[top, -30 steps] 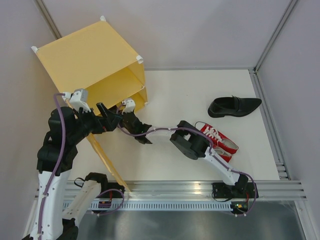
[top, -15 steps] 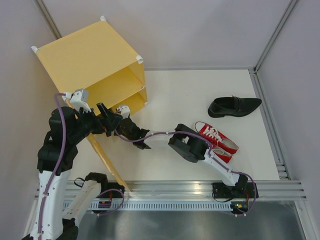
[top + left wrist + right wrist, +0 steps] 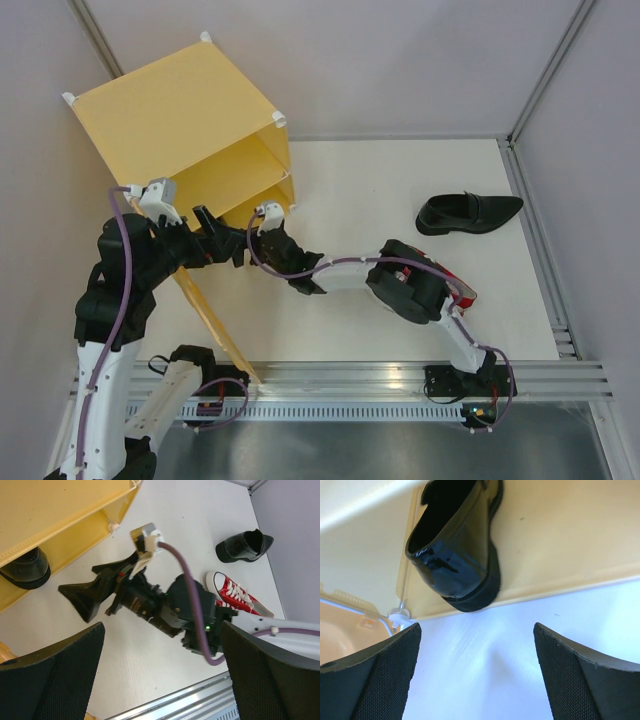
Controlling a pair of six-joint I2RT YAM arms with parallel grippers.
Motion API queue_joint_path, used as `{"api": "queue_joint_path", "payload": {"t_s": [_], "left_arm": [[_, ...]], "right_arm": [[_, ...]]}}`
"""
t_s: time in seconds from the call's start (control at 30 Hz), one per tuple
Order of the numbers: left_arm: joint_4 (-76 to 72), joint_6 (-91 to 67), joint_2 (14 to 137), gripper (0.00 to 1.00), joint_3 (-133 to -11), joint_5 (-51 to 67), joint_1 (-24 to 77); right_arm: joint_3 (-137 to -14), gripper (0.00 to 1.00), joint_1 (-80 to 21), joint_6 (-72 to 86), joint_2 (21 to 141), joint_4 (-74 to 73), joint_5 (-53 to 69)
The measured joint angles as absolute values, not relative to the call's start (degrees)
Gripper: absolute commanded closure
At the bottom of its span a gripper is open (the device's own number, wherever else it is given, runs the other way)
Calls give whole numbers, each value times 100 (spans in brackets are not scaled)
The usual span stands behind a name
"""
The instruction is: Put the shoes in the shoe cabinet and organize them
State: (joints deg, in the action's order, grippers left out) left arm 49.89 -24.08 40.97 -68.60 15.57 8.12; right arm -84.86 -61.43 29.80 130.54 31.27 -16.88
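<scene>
One glossy black loafer (image 3: pixel 455 545) lies in the lower compartment of the yellow shoe cabinet (image 3: pixel 170 110), heel at its front edge; the left wrist view shows that loafer (image 3: pixel 25 570) too. My right gripper (image 3: pixel 476 630) stands open just in front of it, empty, and shows from above as well (image 3: pixel 258 235). The second loafer (image 3: pixel 468 213) lies on the table at the right. The red sneakers (image 3: pixel 240 597) lie side by side, mostly hidden under my right arm in the top view. My left gripper (image 3: pixel 162 627) is open and empty beside the cabinet's door (image 3: pixel 215 320).
The door panel hangs open toward the near rail (image 3: pixel 400 375), left of my right arm. Grey walls close in the white table (image 3: pixel 380 180) at the back and right. My two grippers are close together at the cabinet's mouth.
My right gripper's jaws have spread wider. Its wrist shifted slightly right, away from the cabinet, and its elbow swung right over the red sneakers. The left arm has not moved.
</scene>
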Motion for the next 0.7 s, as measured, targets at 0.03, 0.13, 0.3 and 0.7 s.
{"api": "queue_joint_path", "payload": {"t_s": [0.03,0.13,0.3,0.7], "left_arm": [[4989,-2408,4097,0,-6860,1546,812],[4991,-2408,4093,0,-6860,1507,812],[5000,-2408,4080,0,-6860,1481,812],[5041,-2408,4080,0,-6914,1361,812]], "right_arm": [[-8305,3,-6121,2976,12831,3111,-1732],[-7819,2,-6053,2995,12193,2950,-1955],[-7039,2,-5916,3153,11146,2418,-2314],[-6219,2,-4027,3371,9050,-1,-2823]]}}
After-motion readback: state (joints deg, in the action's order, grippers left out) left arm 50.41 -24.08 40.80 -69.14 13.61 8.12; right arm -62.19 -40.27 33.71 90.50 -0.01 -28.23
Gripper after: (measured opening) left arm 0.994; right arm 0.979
